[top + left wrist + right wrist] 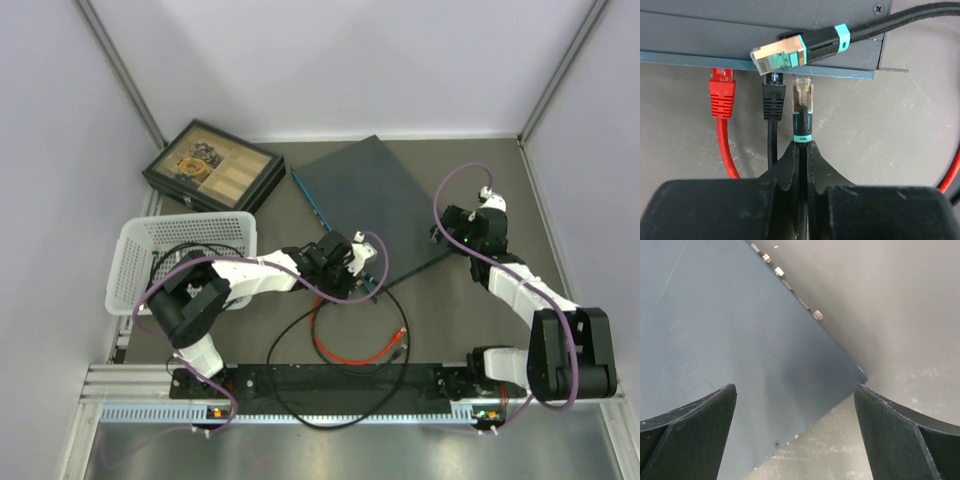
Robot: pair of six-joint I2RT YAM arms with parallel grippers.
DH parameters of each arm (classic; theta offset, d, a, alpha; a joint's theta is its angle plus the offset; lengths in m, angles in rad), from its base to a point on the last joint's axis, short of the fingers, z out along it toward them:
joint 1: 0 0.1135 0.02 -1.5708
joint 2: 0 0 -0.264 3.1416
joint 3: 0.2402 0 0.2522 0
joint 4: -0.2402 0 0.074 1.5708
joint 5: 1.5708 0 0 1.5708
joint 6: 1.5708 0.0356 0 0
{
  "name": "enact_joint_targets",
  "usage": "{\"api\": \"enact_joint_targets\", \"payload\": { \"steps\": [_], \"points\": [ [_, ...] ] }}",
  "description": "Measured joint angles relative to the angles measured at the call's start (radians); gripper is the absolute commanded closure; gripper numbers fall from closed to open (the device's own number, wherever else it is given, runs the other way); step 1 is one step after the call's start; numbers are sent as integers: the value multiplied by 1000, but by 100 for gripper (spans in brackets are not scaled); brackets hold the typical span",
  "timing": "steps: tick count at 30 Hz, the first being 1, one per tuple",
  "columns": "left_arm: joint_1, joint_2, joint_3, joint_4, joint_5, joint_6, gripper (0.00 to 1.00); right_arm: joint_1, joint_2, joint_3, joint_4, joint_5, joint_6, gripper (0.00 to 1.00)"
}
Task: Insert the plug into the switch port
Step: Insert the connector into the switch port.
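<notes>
Left gripper point(803, 146): jaws clamped on the black cord, just behind the plug's teal band.
Plug point(803, 97): dead ahead of the jaws, its long axis in line with them. Tip is at the switch point(715, 35) edge; cannot tell whether it has entered.
Neighbours: black plug point(774, 100) just to the jaws' left, red plug point(721, 95) further left, both socketed. Another teal-banded plug point(785, 52) lies on the switch top, beyond the jaws.
Right gripper point(795, 390): jaws wide apart and empty, over the switch's far corner.
Next move, my read: the left arm pushes straight forward.
</notes>
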Motion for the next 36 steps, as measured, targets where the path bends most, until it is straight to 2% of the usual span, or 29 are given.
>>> {"api": "enact_joint_targets", "payload": {
  "steps": [15, 36],
  "points": [
    [0, 19, 53, -108, -22, 0, 100, -31, 180, 90, 115, -136, -4, 1],
    [0, 67, 142, -174, -19, 0, 100, -31, 251, 159, 104, -228, -24, 1]
  ]
}}
